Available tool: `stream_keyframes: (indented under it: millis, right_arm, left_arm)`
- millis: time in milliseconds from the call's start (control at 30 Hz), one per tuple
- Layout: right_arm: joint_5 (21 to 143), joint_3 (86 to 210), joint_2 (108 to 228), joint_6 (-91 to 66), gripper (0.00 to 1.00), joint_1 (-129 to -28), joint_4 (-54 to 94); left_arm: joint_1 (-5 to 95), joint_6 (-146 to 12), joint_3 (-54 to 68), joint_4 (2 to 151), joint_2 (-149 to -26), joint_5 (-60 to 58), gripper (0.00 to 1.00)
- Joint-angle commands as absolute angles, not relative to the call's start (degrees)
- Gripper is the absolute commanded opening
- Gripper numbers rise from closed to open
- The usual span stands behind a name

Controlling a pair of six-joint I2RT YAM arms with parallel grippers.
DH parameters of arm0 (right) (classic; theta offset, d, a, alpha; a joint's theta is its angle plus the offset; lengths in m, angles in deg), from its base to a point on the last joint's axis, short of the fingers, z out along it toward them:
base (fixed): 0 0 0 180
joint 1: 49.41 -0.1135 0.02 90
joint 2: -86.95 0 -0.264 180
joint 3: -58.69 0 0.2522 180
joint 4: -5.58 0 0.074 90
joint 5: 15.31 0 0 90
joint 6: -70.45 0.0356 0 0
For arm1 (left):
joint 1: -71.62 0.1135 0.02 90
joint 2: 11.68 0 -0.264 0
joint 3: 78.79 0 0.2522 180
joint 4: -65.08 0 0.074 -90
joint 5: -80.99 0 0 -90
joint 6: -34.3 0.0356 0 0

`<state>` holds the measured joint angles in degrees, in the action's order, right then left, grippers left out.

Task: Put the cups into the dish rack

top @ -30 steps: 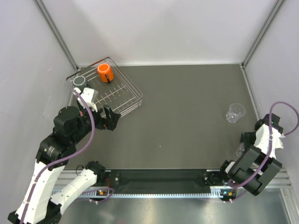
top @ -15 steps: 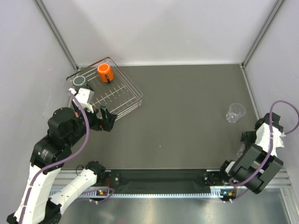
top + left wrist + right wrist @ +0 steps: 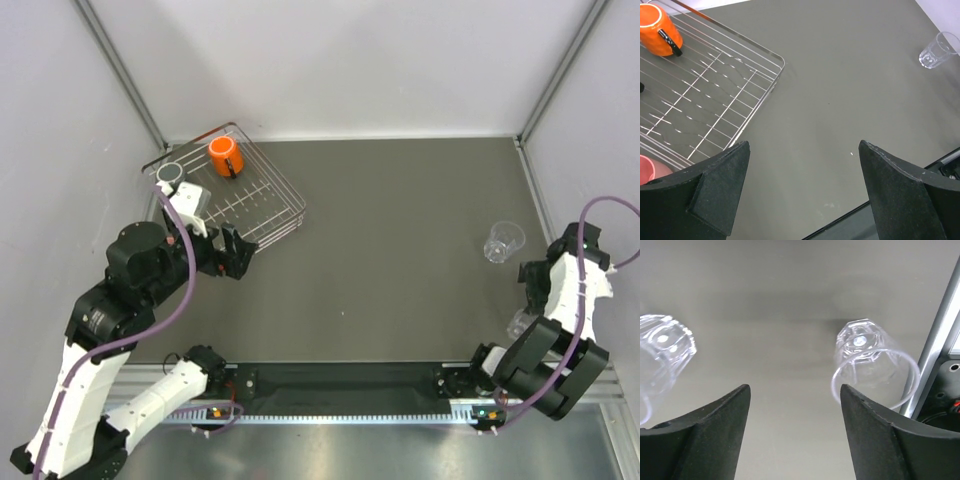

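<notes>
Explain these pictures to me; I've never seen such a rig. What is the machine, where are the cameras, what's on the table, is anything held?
Two robot arms, the left arm and the right arm, are bolted at a table's near edge. The wide picture looks down from above and behind them. The other two come from a camera on each wrist; the dark shapes at their bottom are that arm's own fingers. At the far left sits a wire rack holding an orange mug and a grey cup. The left wrist view also shows something pink, too cropped to name. At the right, a tumbler and a second tumbler stand on the table, outside the rack. The left tool and the right tool are open, holding nothing.
</notes>
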<state>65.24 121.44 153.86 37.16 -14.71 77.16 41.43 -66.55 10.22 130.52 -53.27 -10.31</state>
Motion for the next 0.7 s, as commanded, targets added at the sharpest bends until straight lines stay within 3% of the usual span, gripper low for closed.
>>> stream_keyframes:
  millis: [0,133,233,667]
  right_arm:
    - [62.1,126.1,154.6,38.5,0.73,-16.8,78.8]
    - [59.4,128.3,156.2,38.7,0.79,-18.6,78.8]
    - [58.3,127.5,157.3,39.3,0.94,-18.8,79.1]
    - [57.9,123.8,156.6,40.0,0.92,-19.0,78.5]
  left_arm:
    - [40.8,-65.4,12.7,129.8,-54.1,-9.8,0.95]
    - [40.5,-64.9,13.4,130.2,-54.5,-9.9,0.95]
    - [40.2,-64.8,13.9,130.5,-55.2,-9.8,0.95]
    - [40.2,-65.0,15.7,131.0,-57.6,-9.3,0.95]
